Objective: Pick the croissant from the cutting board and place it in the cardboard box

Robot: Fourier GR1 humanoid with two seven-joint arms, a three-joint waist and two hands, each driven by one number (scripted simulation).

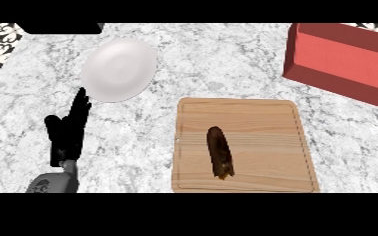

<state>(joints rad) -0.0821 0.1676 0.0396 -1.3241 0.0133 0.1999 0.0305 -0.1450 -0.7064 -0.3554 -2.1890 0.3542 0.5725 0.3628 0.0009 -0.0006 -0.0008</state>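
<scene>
The croissant [220, 152] lies on the wooden cutting board [266, 130] in the lower right of the frame, a dark brown, long shape left of the board's middle, nothing touching it. The red box [336, 60] sits at the upper right, apart from the board (it looks red rather than cardboard brown). A white plate [119, 69] rests at the upper left. The left hand [68, 132] stands at the lower left, fingers straight and released, tips near the plate's lower rim. On the grey marbled counter [214, 60], the right hand does not show.
</scene>
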